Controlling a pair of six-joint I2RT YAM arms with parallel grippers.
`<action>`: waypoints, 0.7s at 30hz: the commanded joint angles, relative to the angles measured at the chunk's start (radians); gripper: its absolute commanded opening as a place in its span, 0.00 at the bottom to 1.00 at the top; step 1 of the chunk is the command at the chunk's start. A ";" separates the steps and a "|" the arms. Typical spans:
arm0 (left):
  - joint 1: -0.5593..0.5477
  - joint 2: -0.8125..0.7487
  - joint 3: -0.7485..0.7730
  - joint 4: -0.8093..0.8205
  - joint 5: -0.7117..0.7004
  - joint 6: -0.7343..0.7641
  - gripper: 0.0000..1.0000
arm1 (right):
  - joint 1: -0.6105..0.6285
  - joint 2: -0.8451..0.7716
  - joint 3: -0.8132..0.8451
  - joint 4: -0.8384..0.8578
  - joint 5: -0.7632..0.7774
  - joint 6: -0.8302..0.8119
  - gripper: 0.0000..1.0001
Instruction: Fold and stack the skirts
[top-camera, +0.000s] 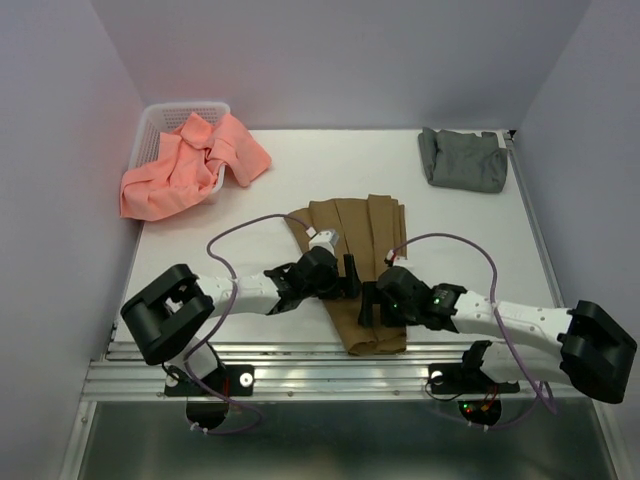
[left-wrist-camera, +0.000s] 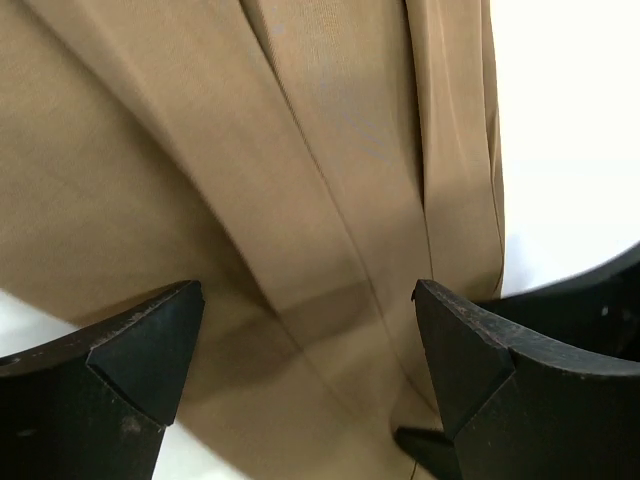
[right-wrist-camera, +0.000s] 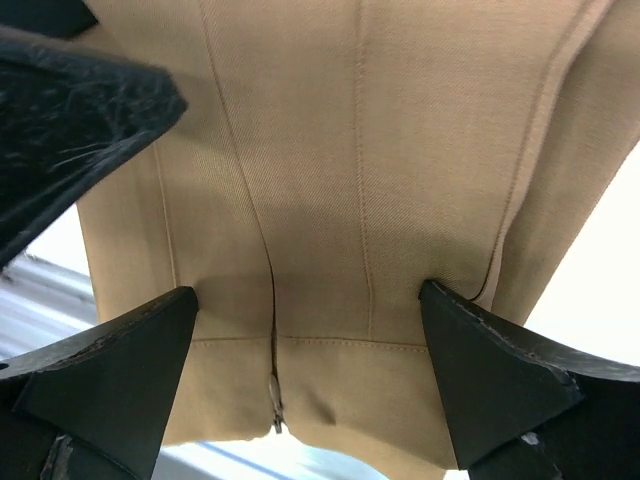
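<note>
While the salmon-pink skirt lies crumpled at your far left, spilling out of the white basket onto the tabletop, treat it as the limpest piece: light, soft, with no edge laid out to take.

Next comes your left tool, fingers spread wide and holding nothing, poised low over the tan-brown skirt. That skirt lies flat along the middle of the tabletop, its waistband at the near edge. Expect the cloth to be light and floppy, with a little body along the pressed pleats. It will likely slide on the smooth surface, so pinch rather than push. The stitched waistband, with its zip, looks the firmest place to hold; take it at both corners so the pleats hang straight.

Your right tool is likewise spread and empty, straddling that waistband from just above.

At far right the grey skirt lies in a compact fold near the back corner, well apart. It looks thicker and should make a steady base for stacking.
</note>
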 joint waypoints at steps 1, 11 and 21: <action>0.043 0.086 0.060 0.036 -0.051 0.008 0.99 | -0.089 0.133 -0.037 0.061 0.024 -0.067 1.00; 0.125 0.121 0.175 -0.078 -0.020 0.041 0.98 | -0.212 0.189 0.185 0.100 -0.048 -0.313 1.00; 0.171 -0.172 0.160 -0.207 -0.176 0.093 0.99 | -0.212 -0.044 0.201 0.176 -0.415 -0.356 1.00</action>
